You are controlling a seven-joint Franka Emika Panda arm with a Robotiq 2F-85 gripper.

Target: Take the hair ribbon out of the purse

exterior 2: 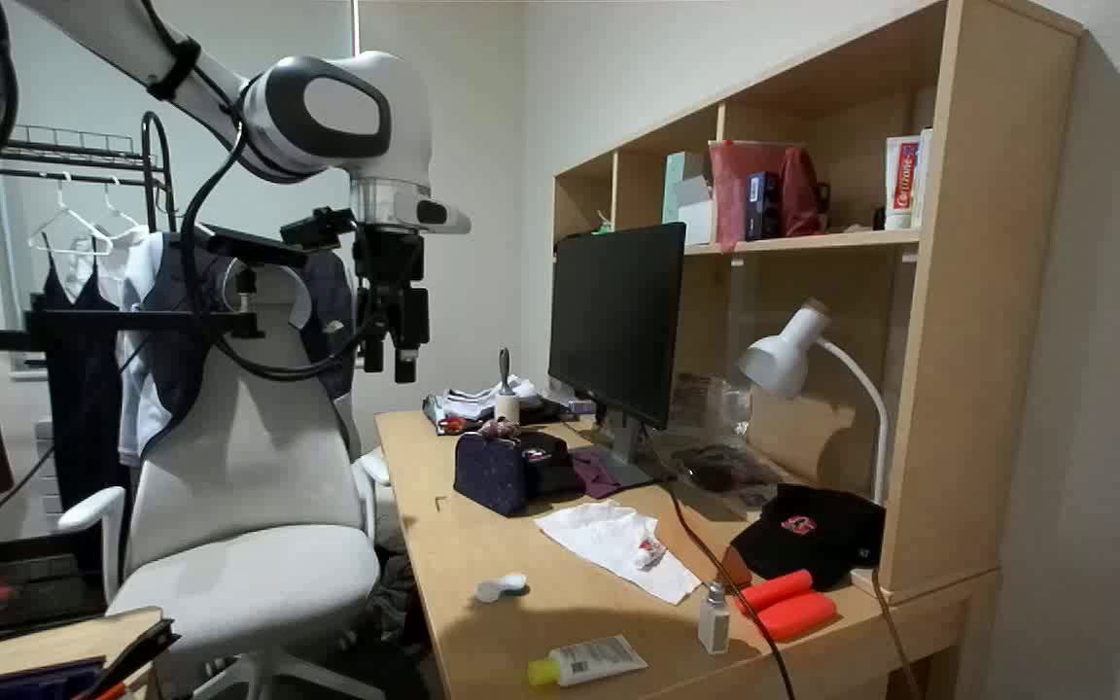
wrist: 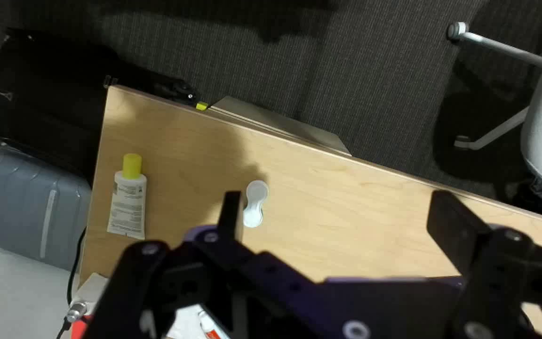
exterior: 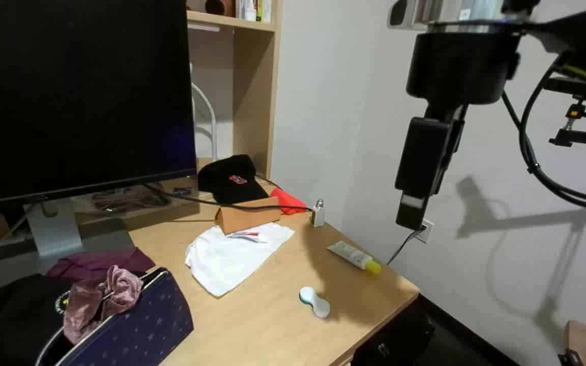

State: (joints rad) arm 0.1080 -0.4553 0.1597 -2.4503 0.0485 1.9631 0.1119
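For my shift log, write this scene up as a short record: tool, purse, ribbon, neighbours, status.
Tool: open, holding nothing, raised higher than the desk
Purse: navy with pale stars, open, on the desk
Hair ribbon: dusty pink, bunched at the purse's mouth, bulging above it
White cloth: spread on the desk, apart from the purse
Tube: yellow-capped, lying near the desk's edge
Status: ribbon not yet taken out
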